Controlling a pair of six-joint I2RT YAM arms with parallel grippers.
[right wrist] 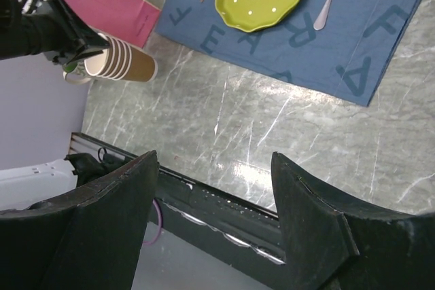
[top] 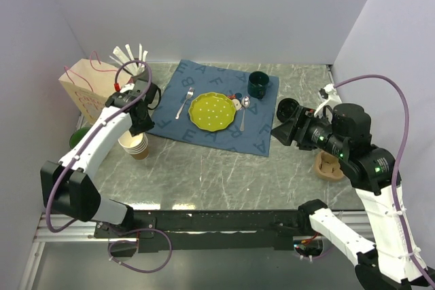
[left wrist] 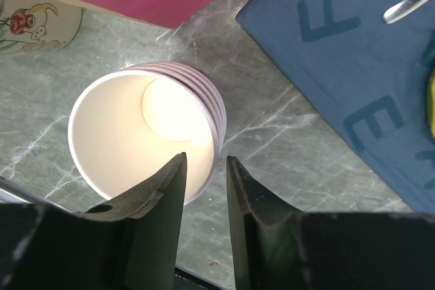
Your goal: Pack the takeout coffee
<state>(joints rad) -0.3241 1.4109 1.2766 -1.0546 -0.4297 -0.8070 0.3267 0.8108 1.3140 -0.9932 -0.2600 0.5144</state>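
Note:
The takeout coffee (top: 289,108) shows only as a round black lid at the right of the blue cloth, partly hidden behind my right arm; its tan-brown cup is not visible. My right gripper (top: 281,131) (right wrist: 215,157) is open wide and empty, raised just in front of the coffee and facing left over the table. My left gripper (top: 141,127) (left wrist: 204,159) hangs over the lidless stacked beige cups (top: 138,145) (left wrist: 146,137). Its jaws are a narrow gap apart on either side of the top cup's near rim, holding nothing.
A paper bag (top: 83,85) with pink handles stands at the back left. The blue cloth (top: 204,134) carries a yellow-green plate (top: 212,111), a fork (top: 185,103), a spoon (top: 245,110) and a dark green mug (top: 258,85). A brown cardboard carrier (top: 329,166) lies at the right.

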